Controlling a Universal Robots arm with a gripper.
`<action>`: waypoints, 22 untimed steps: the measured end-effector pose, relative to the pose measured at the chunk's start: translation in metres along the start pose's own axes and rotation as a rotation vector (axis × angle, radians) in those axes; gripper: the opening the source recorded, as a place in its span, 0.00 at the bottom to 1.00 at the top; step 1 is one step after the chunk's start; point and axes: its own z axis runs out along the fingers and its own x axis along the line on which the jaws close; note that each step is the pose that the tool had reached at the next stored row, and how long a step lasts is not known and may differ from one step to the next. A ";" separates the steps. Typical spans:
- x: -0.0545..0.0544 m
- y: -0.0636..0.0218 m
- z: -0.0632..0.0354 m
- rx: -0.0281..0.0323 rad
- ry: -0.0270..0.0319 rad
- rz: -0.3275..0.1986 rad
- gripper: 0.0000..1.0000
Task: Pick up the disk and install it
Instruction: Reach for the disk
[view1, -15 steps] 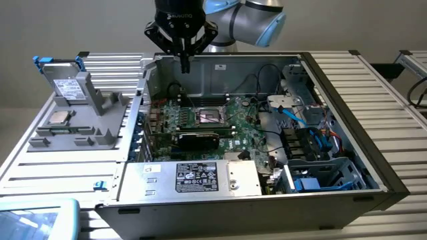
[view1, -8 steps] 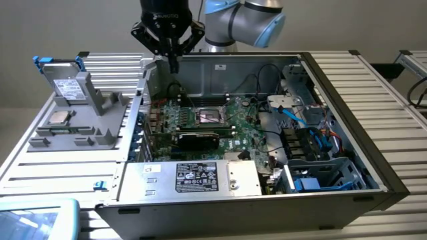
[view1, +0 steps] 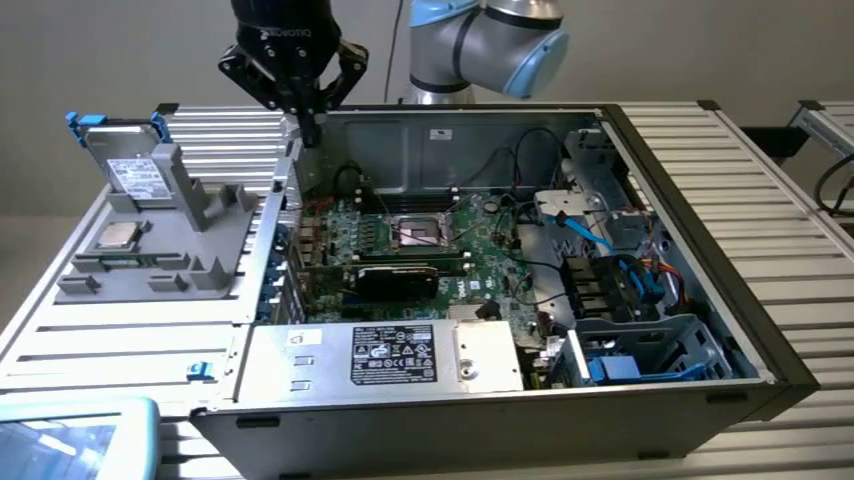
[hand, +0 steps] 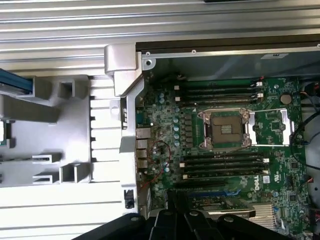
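My claw hangs closed and empty; the disk stands at the exterior view's left. Stiff, weighty, probably shock-shy — I'd pinch its long edges.

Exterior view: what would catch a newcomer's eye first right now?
The open computer case dominates the middle, its green motherboard laid bare. The black gripper hangs shut and empty over the case's far corner on the exterior view's left. Further left, the disk leans on the grey fixture.
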 end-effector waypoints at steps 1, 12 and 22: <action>0.005 -0.0002 0.0000 -0.0001 0.0000 0.000 0.11; 0.054 -0.0034 0.0003 0.0000 0.0000 0.000 0.11; 0.100 -0.0066 0.0005 0.0000 0.0000 0.000 0.11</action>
